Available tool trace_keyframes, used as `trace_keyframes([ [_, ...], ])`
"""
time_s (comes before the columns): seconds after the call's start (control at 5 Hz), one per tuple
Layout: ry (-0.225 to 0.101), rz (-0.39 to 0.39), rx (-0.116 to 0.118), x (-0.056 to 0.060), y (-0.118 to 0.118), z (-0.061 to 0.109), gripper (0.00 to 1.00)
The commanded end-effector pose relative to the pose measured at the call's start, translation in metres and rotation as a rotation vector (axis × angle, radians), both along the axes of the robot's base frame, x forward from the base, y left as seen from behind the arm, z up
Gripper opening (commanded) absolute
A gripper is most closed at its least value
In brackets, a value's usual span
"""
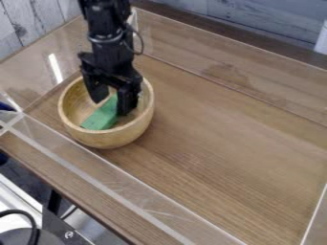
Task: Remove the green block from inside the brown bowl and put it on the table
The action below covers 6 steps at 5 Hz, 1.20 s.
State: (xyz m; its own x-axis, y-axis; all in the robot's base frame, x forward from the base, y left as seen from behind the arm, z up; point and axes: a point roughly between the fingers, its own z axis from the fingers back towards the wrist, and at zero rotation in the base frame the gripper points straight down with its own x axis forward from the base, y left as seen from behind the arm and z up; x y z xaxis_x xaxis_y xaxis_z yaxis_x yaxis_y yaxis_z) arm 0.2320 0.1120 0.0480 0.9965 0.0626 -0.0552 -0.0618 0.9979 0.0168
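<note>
The brown bowl [80, 130] sits on the table [230, 124] at the left. Inside it the green block [101, 115] leans against the bowl's right inner side. My gripper [113, 96] reaches down into the bowl from above, jaws open, with one finger on each side of the block's upper end. The fingertips hide that end of the block. The fingers are spread and not pressed on the block.
Clear acrylic walls [115, 182] run along the table's edges, close to the bowl at the front left. Bare wood-grain tabletop stretches to the right of the bowl.
</note>
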Motion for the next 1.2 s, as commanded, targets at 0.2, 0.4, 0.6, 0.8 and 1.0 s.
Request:
trace_keyframes([
  [0.2, -0.036, 0.007, 0.005, 0.013, 0.002, -0.002, 1.00],
  [0.4, -0.027, 0.022, -0.015, 0.014, 0.004, -0.011, 0.00],
  [0.6, -0.039, 0.036, 0.003, 0.017, -0.001, -0.010, 0.00],
  [0.8, -0.053, 0.051, 0.021, 0.019, -0.006, -0.008, 0.00],
  [1.0, -0.038, 0.073, 0.002, 0.019, -0.005, 0.005, 0.00],
])
